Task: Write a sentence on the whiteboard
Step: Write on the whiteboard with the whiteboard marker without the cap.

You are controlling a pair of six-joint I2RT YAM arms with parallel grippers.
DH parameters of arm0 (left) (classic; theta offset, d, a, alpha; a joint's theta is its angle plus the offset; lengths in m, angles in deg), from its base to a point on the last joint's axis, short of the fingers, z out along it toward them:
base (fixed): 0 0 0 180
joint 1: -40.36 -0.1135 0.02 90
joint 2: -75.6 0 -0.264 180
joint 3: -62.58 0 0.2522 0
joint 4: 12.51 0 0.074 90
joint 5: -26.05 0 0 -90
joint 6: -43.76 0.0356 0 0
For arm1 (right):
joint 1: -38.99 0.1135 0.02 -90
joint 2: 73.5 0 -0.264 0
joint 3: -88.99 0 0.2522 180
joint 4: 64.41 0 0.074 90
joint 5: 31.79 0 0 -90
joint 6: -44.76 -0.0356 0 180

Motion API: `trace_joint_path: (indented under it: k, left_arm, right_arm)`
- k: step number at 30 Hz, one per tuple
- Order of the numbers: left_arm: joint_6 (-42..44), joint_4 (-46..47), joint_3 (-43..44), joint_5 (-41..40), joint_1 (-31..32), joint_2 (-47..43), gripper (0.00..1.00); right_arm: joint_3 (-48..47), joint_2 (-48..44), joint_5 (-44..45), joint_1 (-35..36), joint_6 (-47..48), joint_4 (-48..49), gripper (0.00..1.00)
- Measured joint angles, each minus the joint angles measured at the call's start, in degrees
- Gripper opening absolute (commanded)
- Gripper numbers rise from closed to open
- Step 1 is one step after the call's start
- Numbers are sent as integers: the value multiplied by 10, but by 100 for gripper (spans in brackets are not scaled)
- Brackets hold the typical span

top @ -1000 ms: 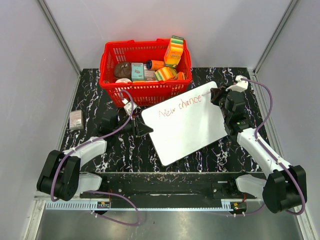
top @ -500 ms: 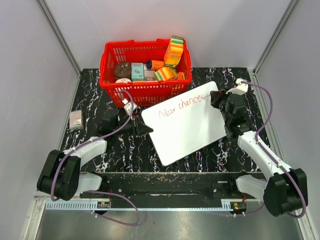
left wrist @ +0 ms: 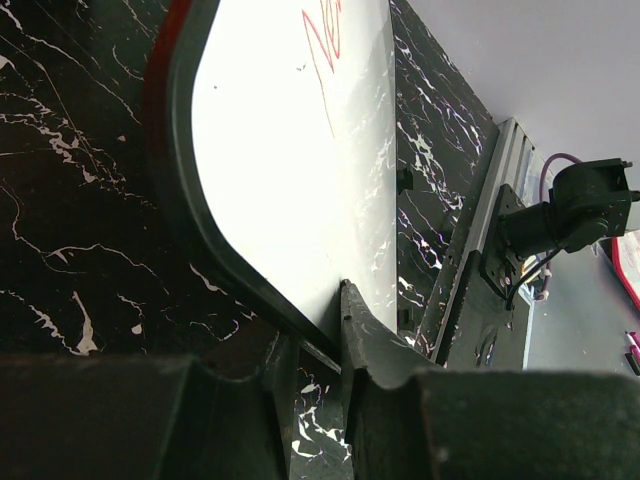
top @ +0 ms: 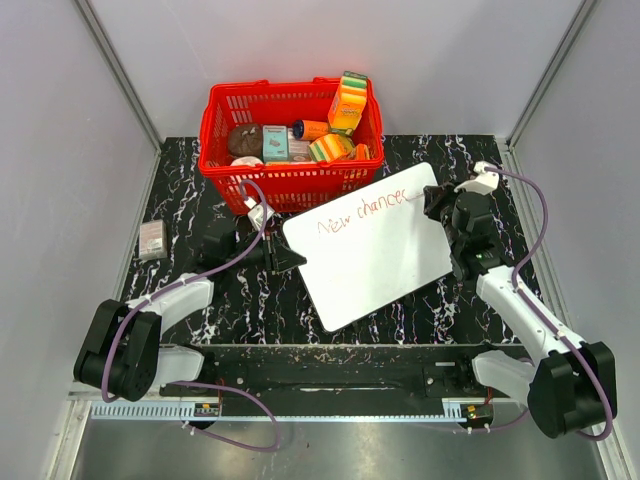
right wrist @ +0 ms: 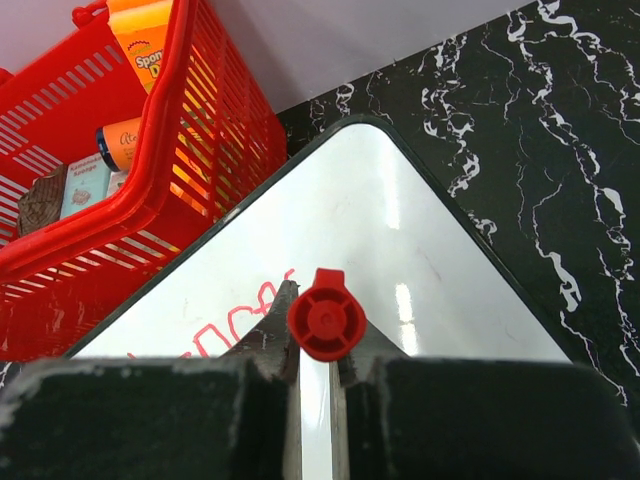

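The whiteboard (top: pixel 372 262) lies tilted on the black marble table, one corner toward the basket. The sentence (top: pixel 358 212) runs in thin red marker along its upper left edge and reads roughly "New chances". My left gripper (top: pixel 291 258) is shut on the board's left corner; in the left wrist view the board's (left wrist: pixel 290 150) dark rim passes between the fingers (left wrist: pixel 352 325). My right gripper (top: pixel 432 198) hovers over the board's top corner, shut on a red marker (right wrist: pixel 325 316) that points down at the whiteboard (right wrist: pixel 420 230), just right of the last red letters (right wrist: pixel 235 325).
A red basket (top: pixel 222 105) full of grocery packs stands behind the board, almost touching its upper edge. A small grey packet (top: pixel 152 240) lies at the table's left edge. A metal rail (top: pixel 320 410) runs along the near edge, and grey walls close both sides.
My right gripper has moved slightly toward the near side with the marker, and the red writing has grown by about a letter. The left arm and board have stayed still.
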Motion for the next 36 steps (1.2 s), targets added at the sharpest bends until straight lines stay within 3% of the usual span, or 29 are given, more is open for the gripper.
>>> trace_joint_path:
  k: [22, 33, 36]
  left_arm:
    - [0, -3, 0, -1, 0, 0, 0]
    - [4, -3, 5, -1, 4, 1, 0]
    - [7, -7, 11, -2, 7, 5, 11]
  right_arm:
    - [24, -11, -46, -4, -43, 19, 0]
    - [26, -148, -41, -4, -42, -43, 0]
    - [26, -171, -41, -4, -42, -57, 0]
